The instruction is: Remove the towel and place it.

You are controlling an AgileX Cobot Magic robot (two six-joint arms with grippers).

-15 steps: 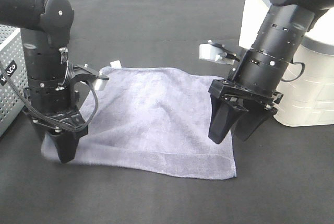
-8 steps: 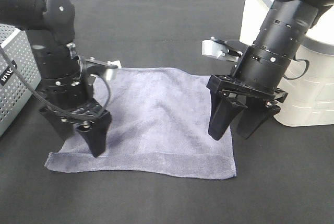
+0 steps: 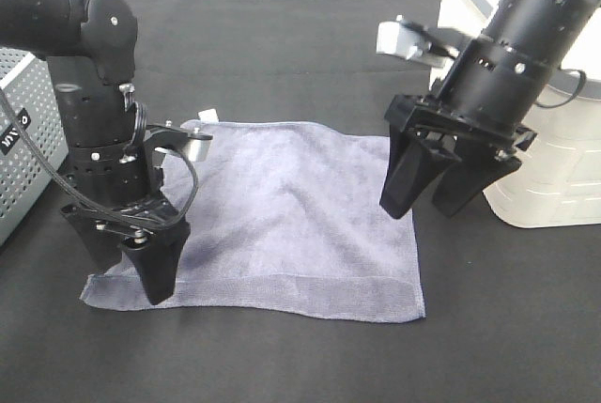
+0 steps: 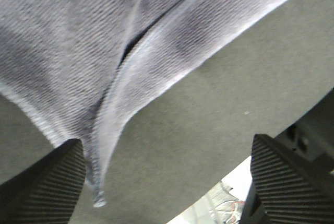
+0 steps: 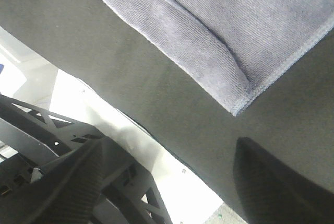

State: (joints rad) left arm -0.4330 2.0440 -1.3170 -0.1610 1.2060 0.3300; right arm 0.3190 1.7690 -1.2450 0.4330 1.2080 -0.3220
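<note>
The greyish-purple towel (image 3: 282, 206) lies spread flat on the black table, with its small white tag (image 3: 205, 117) at the far left corner. My left gripper (image 3: 128, 281) is open and points down at the towel's near left corner. The left wrist view shows that corner (image 4: 104, 104) beside one finger (image 4: 42, 187), with nothing held. My right gripper (image 3: 416, 211) is open and empty, raised above the towel's right edge. The right wrist view shows the towel's near right corner (image 5: 229, 51) below, well clear of the fingers (image 5: 62, 182).
A white box-like container (image 3: 549, 168) stands at the right, close behind the right arm. A grey perforated basket (image 3: 14, 154) stands at the left edge beside the left arm. Bare black table (image 3: 282, 37) lies behind and in front of the towel.
The left gripper has opened and shifted around the towel's near left corner. The right gripper has risen straight up, above the towel's right edge. The towel stays flat.
</note>
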